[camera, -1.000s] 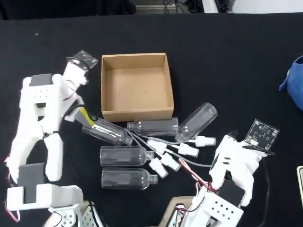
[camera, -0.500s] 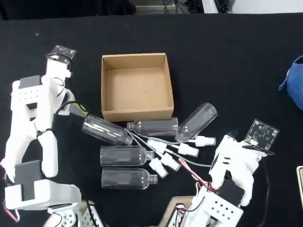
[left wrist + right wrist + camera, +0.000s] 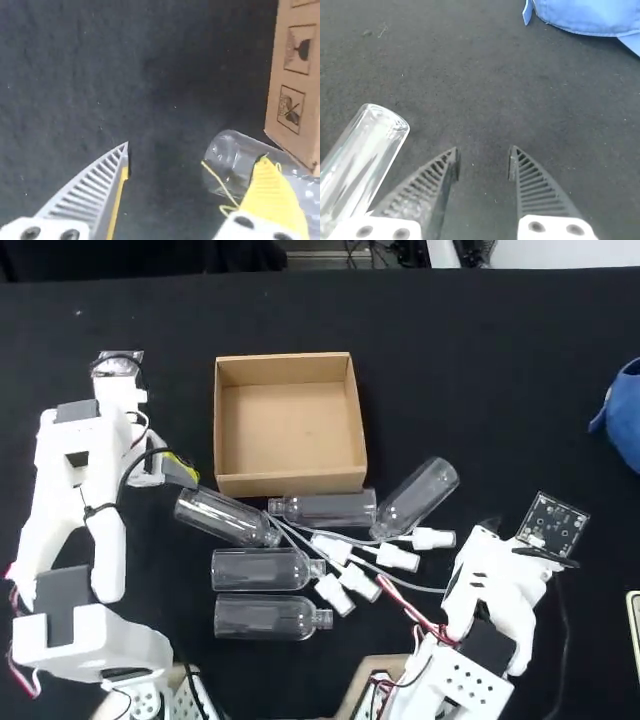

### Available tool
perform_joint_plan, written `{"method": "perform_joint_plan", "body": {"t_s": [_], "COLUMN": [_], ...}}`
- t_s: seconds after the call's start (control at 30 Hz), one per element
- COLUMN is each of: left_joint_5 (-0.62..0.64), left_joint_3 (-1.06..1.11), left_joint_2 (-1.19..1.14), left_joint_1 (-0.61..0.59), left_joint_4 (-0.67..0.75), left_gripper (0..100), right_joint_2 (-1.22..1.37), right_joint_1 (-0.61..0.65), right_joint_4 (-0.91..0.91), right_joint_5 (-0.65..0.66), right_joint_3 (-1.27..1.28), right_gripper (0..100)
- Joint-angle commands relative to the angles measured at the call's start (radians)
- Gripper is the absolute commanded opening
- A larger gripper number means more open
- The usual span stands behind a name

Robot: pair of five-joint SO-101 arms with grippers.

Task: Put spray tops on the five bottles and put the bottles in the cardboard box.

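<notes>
Left to right across the table [image 3: 500, 360].

**Left arm, by the left edge.** The left pincer [image 3: 194, 154] is spread wide and holds nothing. It hangs low just off the box's near-left corner. The base of the leftmost bottle [image 3: 222, 150] lies at its yellow finger [image 3: 265, 185]; whether finger and bottle touch cannot be made out. The wide spread suits a grip across the bottle's body, which is probably the step in hand.

**Centre.** The box [image 3: 288, 480] stands open side up, left of the table's middle, with no bottle in it yet. All five bottles lie on their sides, necks bare, clustered on the near side of the box:
- the leftmost bottle is tilted
- a second bottle [image 3: 325, 508] lies just beside the box's near wall
- two more bottles [image 3: 258, 569] lie parallel, closer to the near edge
- a fifth bottle [image 3: 418, 496] slants off the box's near-right corner

The white tops [image 3: 397, 558], tubes trailing, lie loose among the bottle necks. None is fitted, so the task appears to be at its start.

**Right arm, at the near edge.** The right pincer [image 3: 484, 157] is partly open and has hold of nothing. It is over the table, with the fifth bottle's base just beside one of its fingers.

**Right edge.** A blue cap [image 3: 625, 420] lies well apart from the rest.
</notes>
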State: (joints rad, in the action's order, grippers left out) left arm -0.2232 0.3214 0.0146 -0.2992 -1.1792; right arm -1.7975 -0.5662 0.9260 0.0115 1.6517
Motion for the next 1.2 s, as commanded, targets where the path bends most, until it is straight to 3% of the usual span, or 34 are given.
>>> {"method": "perform_joint_plan", "body": {"t_s": [0.0, 0.2, 0.47, 0.6, 0.77, 0.83, 1.0, 1.07, 1.17], "left_joint_5": [-0.002, -0.114, -0.301, -0.328, -0.333, -0.379, -0.684, -0.707, -0.641], "left_joint_3": [0.041, 0.093, 0.076, 0.048, -0.134, -0.229, -0.286, -0.272, -0.262], "left_joint_2": [0.008, 0.015, 0.015, 0.017, 0.017, 0.015, 0.015, 0.015, 0.015], "left_joint_1": [-0.044, -0.107, -0.131, -0.133, -0.12, -0.091, 0.053, 0.108, 0.168], "left_joint_4": [-0.005, -0.012, -0.201, -0.222, -0.292, -0.359, -0.545, -0.56, -0.516], "left_gripper": [26, 26, 26, 26, 26, 26, 26, 26, 26], "right_joint_2": [-0.099, -0.099, -0.099, -0.099, -0.099, -0.099, -0.099, -0.099, -0.099], "right_joint_1": [0.015, 0.015, 0.015, 0.015, 0.015, 0.015, 0.015, 0.015, 0.015], "right_joint_4": [-0.028, -0.028, -0.028, -0.028, -0.028, -0.028, -0.028, -0.028, -0.028], "right_joint_5": [0.0, 0.0, 0.0, 0.0, 0.0, 0.0, 0.0, 0.0, 0.0], "right_joint_3": [-0.035, -0.035, -0.035, -0.035, -0.035, -0.035, -0.035, -0.035, -0.035], "right_gripper": [14.9, 14.9, 14.9, 14.9, 14.9, 14.9, 14.9, 14.9, 14.9]}}
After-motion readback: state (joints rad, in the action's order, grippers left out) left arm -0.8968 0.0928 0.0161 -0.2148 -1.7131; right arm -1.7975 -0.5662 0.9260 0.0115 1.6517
